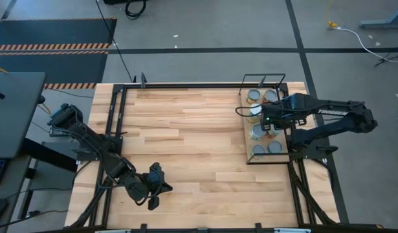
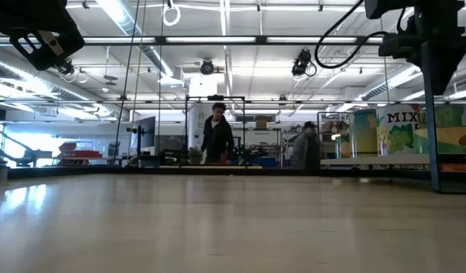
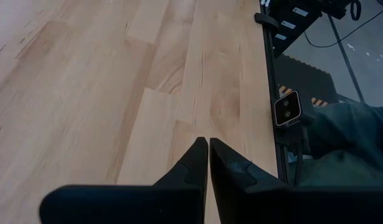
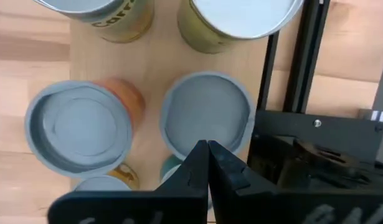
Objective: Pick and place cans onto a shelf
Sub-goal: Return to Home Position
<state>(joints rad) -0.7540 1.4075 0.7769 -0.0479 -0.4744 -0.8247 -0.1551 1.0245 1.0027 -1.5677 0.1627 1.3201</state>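
Observation:
The shelf [image 1: 267, 157], a brown board in a black wire frame, stands at the table's right side with several cans on it, among them ones at the far end [image 1: 253, 96] and the near end [image 1: 258, 150]. My right gripper [image 1: 262, 123] is shut and holds nothing above the shelf's middle. In the right wrist view its tips [image 4: 208, 146] stand over a grey-topped can [image 4: 207, 115], beside an orange-labelled can [image 4: 79, 127] and two yellowish cans [image 4: 241, 15]. My left gripper [image 1: 152, 204] is shut and empty, low over the table's near left [image 3: 208, 144]. My right gripper points down from above, its shut fingertips over the near rim [image 4: 197, 155] of the grey-topped can. I cannot tell whether they touch it.
The shelf's black wire frame [image 4: 284, 74] runs close beside the cans under my right gripper. A small camera [image 3: 287, 108] sits at the table's near edge by my left gripper. Bare plank tabletop [image 1: 186, 129] lies between the arms. People stand far behind the table [image 2: 217, 136].

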